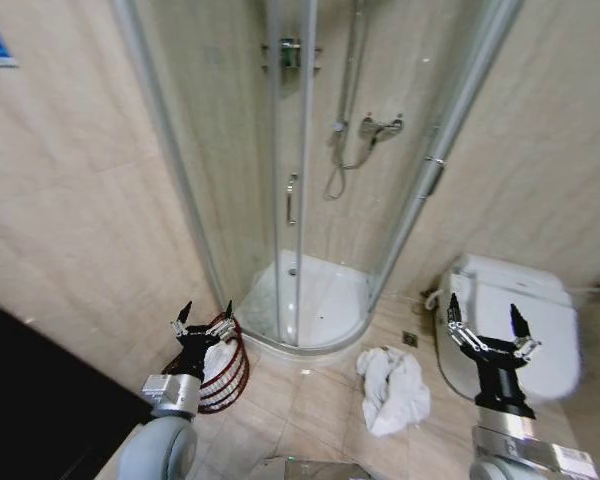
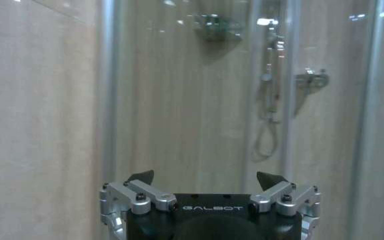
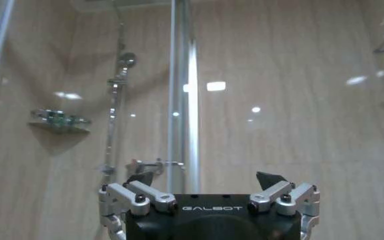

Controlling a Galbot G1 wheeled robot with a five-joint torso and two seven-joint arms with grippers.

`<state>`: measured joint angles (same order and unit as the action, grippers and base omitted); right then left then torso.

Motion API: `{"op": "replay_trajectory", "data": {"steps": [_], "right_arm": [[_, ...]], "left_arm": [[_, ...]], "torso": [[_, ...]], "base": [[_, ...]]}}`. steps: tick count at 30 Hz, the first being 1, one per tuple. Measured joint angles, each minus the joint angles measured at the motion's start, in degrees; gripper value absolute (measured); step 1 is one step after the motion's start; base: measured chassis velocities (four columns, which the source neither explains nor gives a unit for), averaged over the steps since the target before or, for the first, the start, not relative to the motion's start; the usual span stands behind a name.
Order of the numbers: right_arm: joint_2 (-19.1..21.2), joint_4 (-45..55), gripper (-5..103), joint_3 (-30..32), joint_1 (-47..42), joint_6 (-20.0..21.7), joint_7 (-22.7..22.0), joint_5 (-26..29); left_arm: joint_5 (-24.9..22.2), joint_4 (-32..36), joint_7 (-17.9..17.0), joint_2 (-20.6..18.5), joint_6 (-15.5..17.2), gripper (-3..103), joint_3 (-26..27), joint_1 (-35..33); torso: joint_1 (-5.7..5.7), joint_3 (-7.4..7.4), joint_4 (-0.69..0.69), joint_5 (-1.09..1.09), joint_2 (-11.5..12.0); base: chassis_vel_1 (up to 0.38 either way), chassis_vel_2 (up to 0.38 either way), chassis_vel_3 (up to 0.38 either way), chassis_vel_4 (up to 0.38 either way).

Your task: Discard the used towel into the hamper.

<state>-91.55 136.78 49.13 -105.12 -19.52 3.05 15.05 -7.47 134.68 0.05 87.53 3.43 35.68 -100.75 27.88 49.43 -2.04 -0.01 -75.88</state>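
Observation:
A crumpled white towel (image 1: 391, 388) lies on the tiled floor between the shower base and the toilet. The hamper (image 1: 228, 375), a dark reddish-brown wire basket, stands on the floor at the left by the shower glass, partly hidden behind my left arm. My left gripper (image 1: 204, 318) is raised in front of the hamper, open and empty; the left wrist view also has it (image 2: 207, 178) facing the shower glass. To the right of the towel, in front of the toilet, my right gripper (image 1: 488, 322) is held up open with nothing in it, and it (image 3: 207, 179) points at the tiled wall.
A curved glass shower enclosure (image 1: 295, 200) with a white base fills the middle. A white toilet (image 1: 515, 320) with its lid down stands at the right. Beige tiled walls close in on both sides. A dark surface (image 1: 30, 400) lies at the lower left. Bare floor lies in front of the towel.

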Motion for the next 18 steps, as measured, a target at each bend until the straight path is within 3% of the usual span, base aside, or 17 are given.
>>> {"op": "replay_trajectory", "data": {"steps": [18], "right_arm": [[0.0, -0.6, 100, -0.5, -0.1, 0.4, -0.2, 0.0]], "left_arm": [[0.0, 0.0, 0.0, 0.0, 0.0, 100, 0.0, 0.0]], "torso": [[0.0, 0.0, 0.01, 0.01, 0.0]], "base": [[-0.127, -0.115, -0.123, -0.122]]}}
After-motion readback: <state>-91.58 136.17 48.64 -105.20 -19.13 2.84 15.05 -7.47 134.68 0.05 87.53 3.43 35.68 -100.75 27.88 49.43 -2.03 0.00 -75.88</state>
